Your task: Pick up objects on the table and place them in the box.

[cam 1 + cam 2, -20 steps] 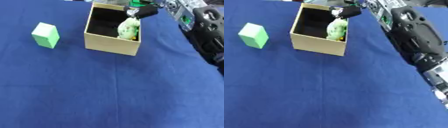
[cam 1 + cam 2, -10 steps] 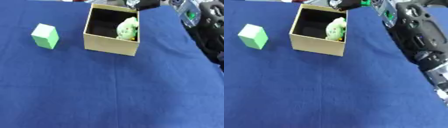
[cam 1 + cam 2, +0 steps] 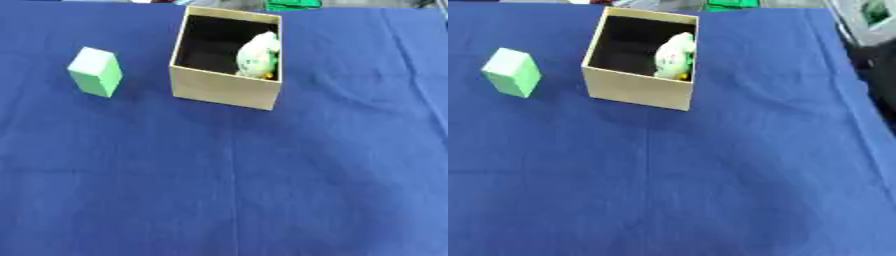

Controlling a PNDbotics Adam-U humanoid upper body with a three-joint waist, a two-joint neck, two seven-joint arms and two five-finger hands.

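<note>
— Blue cloth (image 3: 262, 190) covered the whole table. What sat at the left?

— A pale green block (image 3: 95, 71), standing on the cloth, well apart from the box and to its left.

— And the box?

— A tan cardboard box (image 3: 224, 92), open at the top, dark inside. A whitish, green-speckled rounded object (image 3: 259, 56) leaned against its right inner wall, with a small yellow-orange spot at its lower edge. What it was, I could not make out.

— Anything cut off at the far edge?

— A green thing (image 3: 292, 4) lay just behind the box, mostly cut by the top of the picture.

— Where were the hands?

— Neither hand showed. In the right eye view only a grey and black part of the robot's arm (image 3: 870, 30) came in at the upper right corner, blurred and cut by the edge, so the state of the fingers could not be told. It was well apart from the box and touched nothing on the table.
</note>
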